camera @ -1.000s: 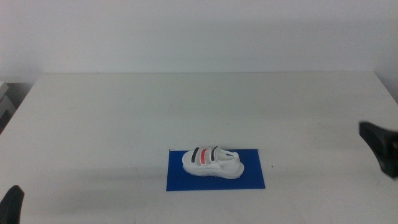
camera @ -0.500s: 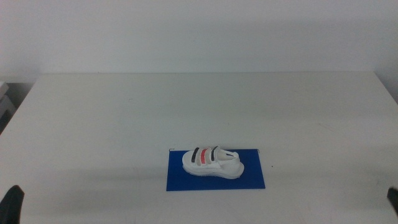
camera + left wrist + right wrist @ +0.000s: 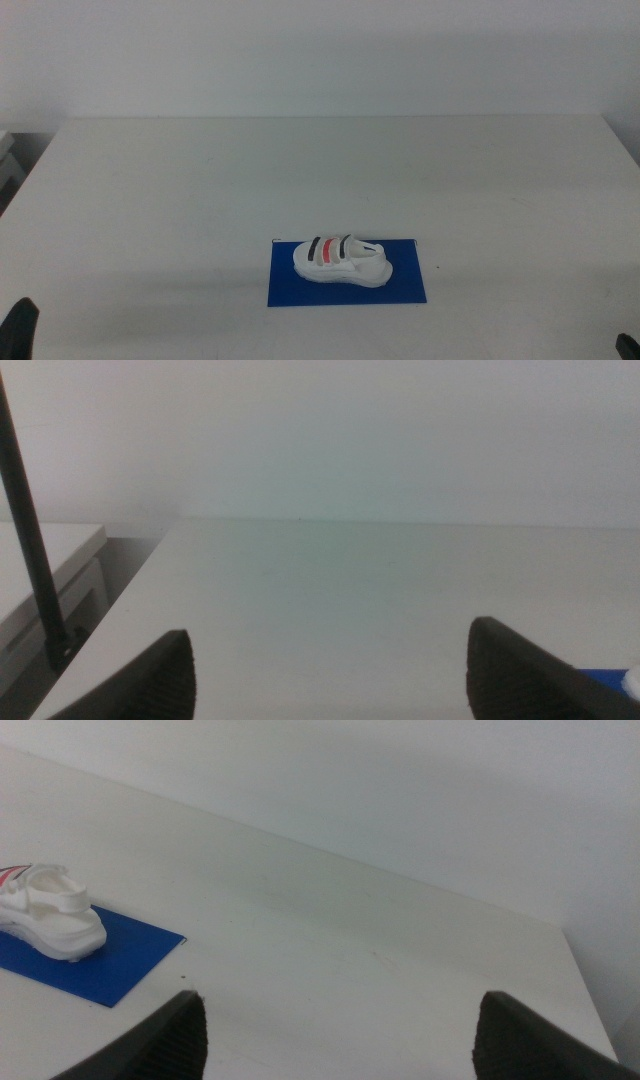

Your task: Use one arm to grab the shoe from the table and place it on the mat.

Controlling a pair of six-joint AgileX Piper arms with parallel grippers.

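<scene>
Three views record one moment. Middle view: the shoe (image 3: 341,261), white with red and dark strap stripes, sits upright on the blue mat (image 3: 410,285), within its edges, toe toward the picture's left. The mat lies flat on the white table (image 3: 300,170), near the front edge. The left gripper (image 3: 18,330) shows only as a dark tip at the bottom left corner; the right gripper (image 3: 630,343) shows as a sliver at the bottom right corner. Both are well apart from the shoe.

Left wrist view: the left gripper (image 3: 328,670) has its jaws spread wide with nothing between them, bare table beyond.

Right wrist view: the right gripper (image 3: 340,1035) likewise stands wide open and empty. The shoe's heel (image 3: 45,910) rests on the mat (image 3: 120,960), off to one side, apart from the jaws.
</scene>
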